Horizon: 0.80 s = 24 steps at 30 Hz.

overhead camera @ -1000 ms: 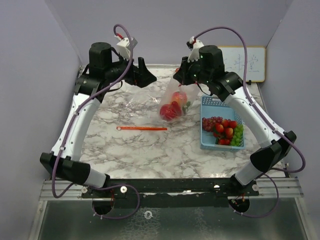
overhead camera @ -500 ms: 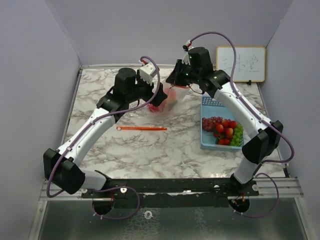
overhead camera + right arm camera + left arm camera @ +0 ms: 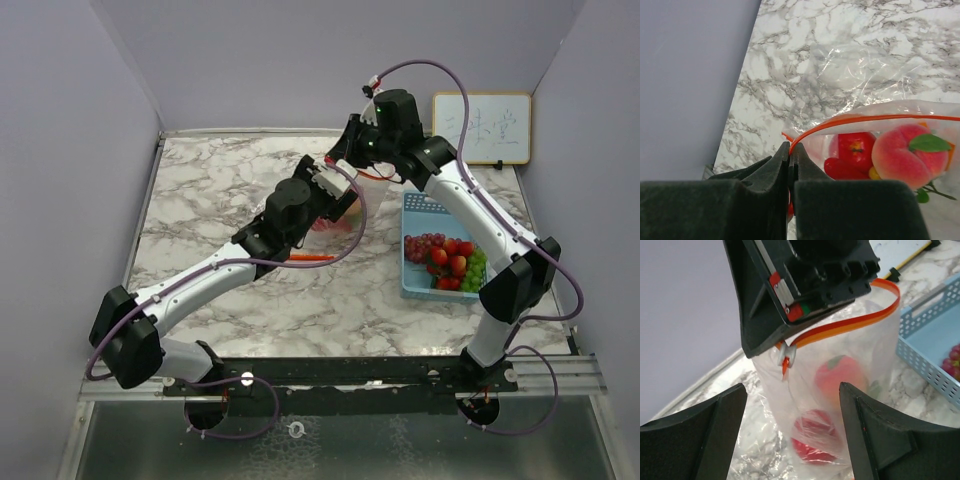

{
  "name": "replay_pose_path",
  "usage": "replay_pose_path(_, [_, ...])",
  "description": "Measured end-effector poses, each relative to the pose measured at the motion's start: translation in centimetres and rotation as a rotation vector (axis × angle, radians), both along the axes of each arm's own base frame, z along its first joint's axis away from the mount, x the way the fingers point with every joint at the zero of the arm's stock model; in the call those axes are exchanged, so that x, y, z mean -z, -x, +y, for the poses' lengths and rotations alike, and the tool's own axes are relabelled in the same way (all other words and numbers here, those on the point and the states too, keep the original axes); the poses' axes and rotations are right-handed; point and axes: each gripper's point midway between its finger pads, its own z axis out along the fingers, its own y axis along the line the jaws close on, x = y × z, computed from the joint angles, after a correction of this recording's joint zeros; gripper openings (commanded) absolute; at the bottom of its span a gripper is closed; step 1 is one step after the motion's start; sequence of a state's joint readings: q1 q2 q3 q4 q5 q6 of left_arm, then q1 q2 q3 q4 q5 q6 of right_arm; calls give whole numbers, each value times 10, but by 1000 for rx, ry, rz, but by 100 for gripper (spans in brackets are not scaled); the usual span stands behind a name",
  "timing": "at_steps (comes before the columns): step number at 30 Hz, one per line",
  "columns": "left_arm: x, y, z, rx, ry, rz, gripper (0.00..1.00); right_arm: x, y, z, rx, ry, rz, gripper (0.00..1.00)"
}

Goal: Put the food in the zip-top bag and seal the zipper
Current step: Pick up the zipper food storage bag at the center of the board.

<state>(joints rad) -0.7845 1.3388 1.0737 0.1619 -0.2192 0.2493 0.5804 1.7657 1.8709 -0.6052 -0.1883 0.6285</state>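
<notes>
Peach (image 3: 840, 377) inside bag (image 3: 765, 405); basket (image 3: 925, 340) right of bag.

It was a robotics lab test cell. Plain lavender panels (image 3: 300, 60) boxed in a marble-patterned desk (image 3: 200, 200) on the left, right and far sides. A cabled left arm (image 3: 200, 285) and right arm (image 3: 470, 210) were bolted to a metal rail (image 3: 350, 375) at the near edge. A small whiteboard (image 3: 482, 127) leaned at the far right.

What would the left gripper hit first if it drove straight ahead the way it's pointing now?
The clear zip-top bag, just below its white slider, hanging from the shut right gripper. The left gripper is open, and its jaws frame the bag in the wrist view. The peach sits behind the film. How near is unclear.
</notes>
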Motion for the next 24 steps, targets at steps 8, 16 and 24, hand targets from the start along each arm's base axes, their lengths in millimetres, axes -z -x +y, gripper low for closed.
replay_pose_path(8, [-18, -16, 2, -88, 21, -135, 54, 2, 1, 2, -12, -4, 10, 2])
replay_pose_path(16, [-13, -23, -6, -91, 35, -143, 0, 2, 0, 1, -10, -6, 11, 2])
replay_pose_path(24, [-7, -14, 1, -98, 81, -117, 0, 11, 1, -12, 39, 38, 23, 3])
